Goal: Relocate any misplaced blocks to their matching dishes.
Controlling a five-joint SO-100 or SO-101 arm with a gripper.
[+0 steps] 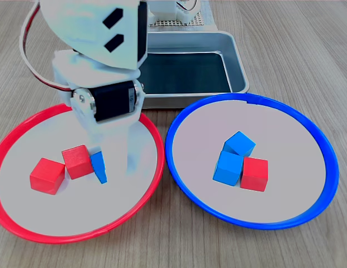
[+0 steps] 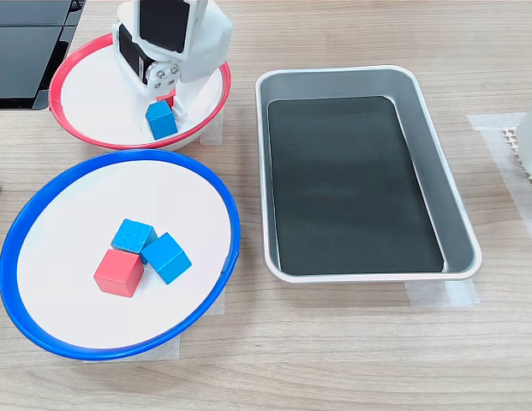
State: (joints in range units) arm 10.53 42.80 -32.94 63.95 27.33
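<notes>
My gripper [image 1: 109, 159] reaches down into the red-rimmed dish [image 1: 28, 229] at the first exterior view's left. A blue block [image 1: 99, 166] sits at its fingertips there, mostly hidden behind a white finger [image 1: 126, 148]. Whether the jaws press on it does not show. Two red blocks [image 1: 48, 175] [image 1: 78, 161] lie just left of it. In the second exterior view the blue block [image 2: 161, 120] sits under the gripper [image 2: 169, 113] in the red-rimmed dish [image 2: 86, 137]. The blue-rimmed dish [image 1: 324, 162] [image 2: 43, 338] holds two blue blocks [image 1: 238, 144] [image 1: 228, 168] and a red block [image 1: 255, 173] [image 2: 119, 272].
A rectangular silver tray [image 1: 240, 67] [image 2: 454, 223] with a dark bottom stands behind the dishes in the first exterior view. The arm's white body [image 1: 100, 33] looms over the red-rimmed dish. Wooden tabletop [image 2: 351, 351] surrounds everything. A dark object [image 2: 26, 43] lies at the second exterior view's upper left.
</notes>
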